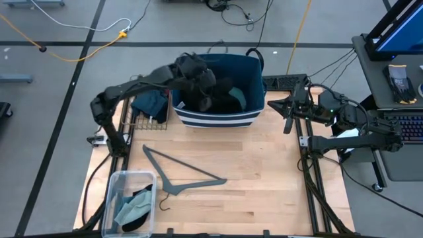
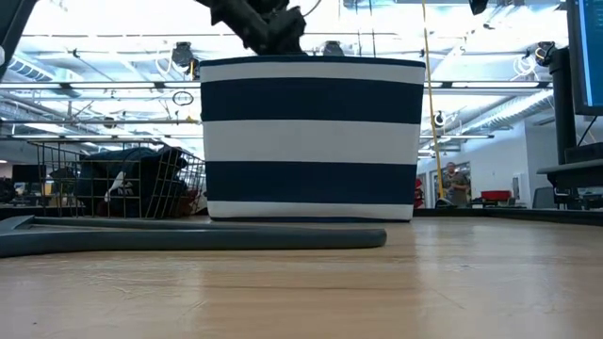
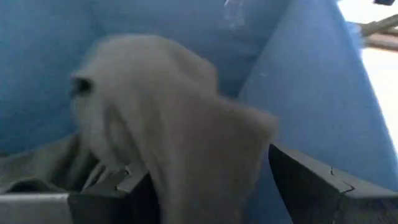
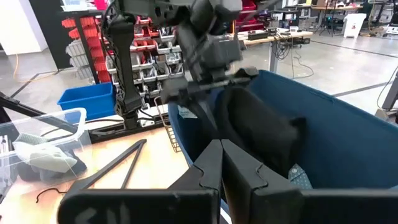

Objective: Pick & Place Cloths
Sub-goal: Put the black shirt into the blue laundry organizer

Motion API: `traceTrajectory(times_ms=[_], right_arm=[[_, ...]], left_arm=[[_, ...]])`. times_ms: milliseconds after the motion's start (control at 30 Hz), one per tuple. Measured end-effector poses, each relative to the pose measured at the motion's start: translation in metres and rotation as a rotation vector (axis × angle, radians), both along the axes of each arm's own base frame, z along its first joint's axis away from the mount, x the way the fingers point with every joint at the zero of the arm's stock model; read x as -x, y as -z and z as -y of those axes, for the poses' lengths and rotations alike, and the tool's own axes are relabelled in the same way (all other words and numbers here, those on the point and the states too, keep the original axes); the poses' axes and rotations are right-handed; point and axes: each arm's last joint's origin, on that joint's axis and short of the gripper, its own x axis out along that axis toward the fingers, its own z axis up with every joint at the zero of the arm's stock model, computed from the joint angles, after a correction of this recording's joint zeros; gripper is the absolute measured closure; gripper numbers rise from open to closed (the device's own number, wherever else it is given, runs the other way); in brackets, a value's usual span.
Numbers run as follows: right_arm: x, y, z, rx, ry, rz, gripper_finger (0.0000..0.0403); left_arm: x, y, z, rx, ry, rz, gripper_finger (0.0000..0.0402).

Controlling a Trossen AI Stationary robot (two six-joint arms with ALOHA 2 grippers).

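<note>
Clear plastic box [image 1: 127,198] at the table's near left corner, a pale green cloth [image 1: 134,207] and a dark piece inside. Wire basket [image 1: 147,111] at the left rear, dark teal cloth [image 1: 149,102] in it. Grey hanger [image 1: 182,173] flat on the wood between box and bin. Left gripper [image 1: 203,92] reaches down into the striped navy bin [image 1: 218,118], letting go of a black cloth [image 4: 261,127] hanging over the bin's inside. Pale green cloth [image 1: 238,98] deeper in the bin. Right gripper [image 1: 289,111] waits above the table's right part, fingers pressed together, holding nothing.
</note>
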Motion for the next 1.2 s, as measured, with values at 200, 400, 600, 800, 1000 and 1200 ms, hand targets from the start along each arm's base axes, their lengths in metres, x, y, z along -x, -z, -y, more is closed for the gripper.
traceTrajectory(times_ms=[200, 400, 600, 800, 1000, 1200], right_arm=[[0.000, 0.000, 0.000, -0.006, 0.001, 0.005, 0.0403], [0.000, 0.000, 0.000, -0.017, 0.002, 0.010, 0.0403], [0.000, 0.000, 0.000, -0.027, 0.004, 0.014, 0.0403], [0.000, -0.001, 0.000, -0.027, 0.005, 0.015, 0.0403], [0.000, -0.001, 0.000, -0.020, 0.005, 0.013, 0.0403], [0.000, -0.001, 0.000, -0.009, 0.003, 0.010, 0.0403]], left_arm=[[-0.008, 0.013, -0.012, -0.033, -0.047, -0.018, 0.0130], [-0.001, -0.006, -0.019, -0.016, -0.068, 0.108, 0.0130], [0.010, -0.047, -0.016, -0.187, -0.059, 0.311, 0.0130], [0.014, -0.042, -0.026, -0.131, -0.119, 0.288, 0.0130], [0.009, -0.012, -0.019, -0.029, -0.094, 0.079, 0.0131], [0.000, 0.009, -0.018, -0.021, -0.121, -0.024, 0.0131]])
